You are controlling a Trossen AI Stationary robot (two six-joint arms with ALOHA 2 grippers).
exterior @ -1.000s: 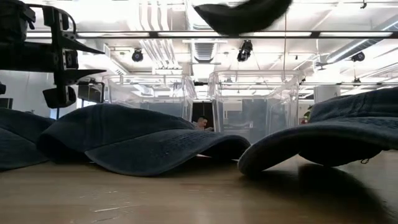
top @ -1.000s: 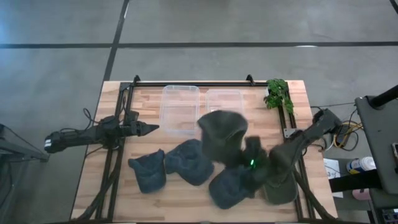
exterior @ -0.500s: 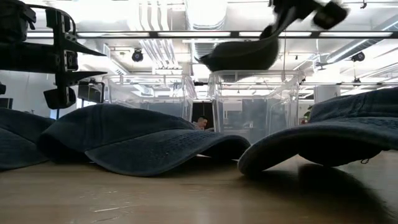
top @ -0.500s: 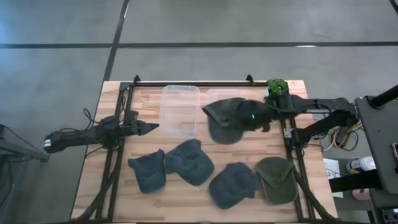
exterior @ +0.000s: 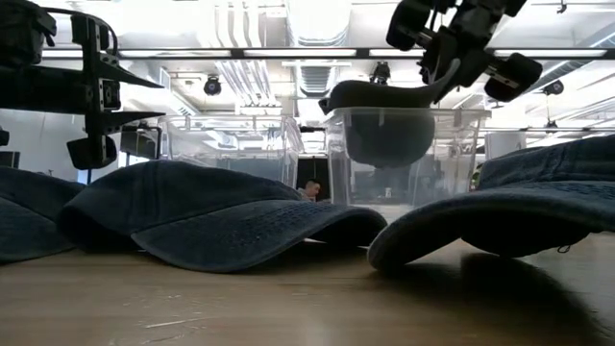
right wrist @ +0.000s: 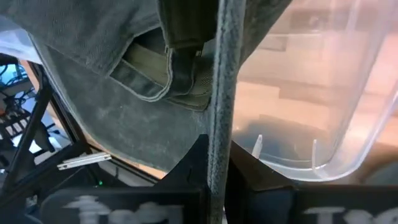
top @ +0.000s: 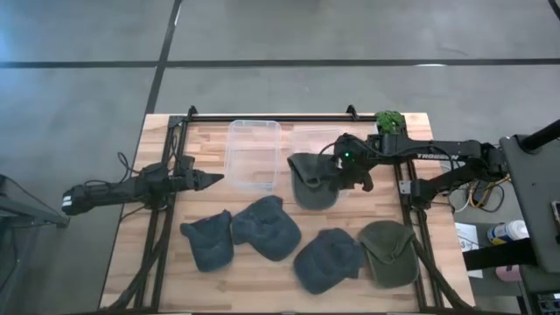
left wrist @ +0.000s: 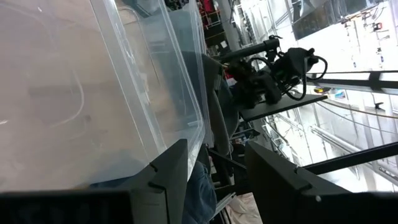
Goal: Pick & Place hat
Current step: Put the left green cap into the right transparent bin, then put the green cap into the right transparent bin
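My right gripper [top: 339,169] is shut on a dark olive hat [top: 312,179] over the right clear bin [top: 315,137]. In the low view the hat's crown [exterior: 389,139] hangs inside the bin's walls and its brim [exterior: 338,97] sticks out just above the rim. My left gripper [top: 213,181] is open and empty, level above the table's left part, beside the left clear bin [top: 254,153]. My right gripper pinches the hat's lower edge [right wrist: 219,106] between its two fingers, next to the back strap [right wrist: 180,71]. The fingers come slanting down from the table's right side. The crown hangs below the fingers inside the bin, clear of its floor.
Three blue hats [top: 210,239] [top: 265,226] [top: 328,258] and a green hat [top: 389,254] lie along the near half of the table. A small green plant [top: 390,120] stands at the far right corner. A black rail frame [top: 262,115] runs around the table.
My right gripper has carried the olive hat from high above the table's near right part toward the far edge and left, over the right bin, then down. The hat's crown now hangs inside the bin. The gripper has stayed shut.
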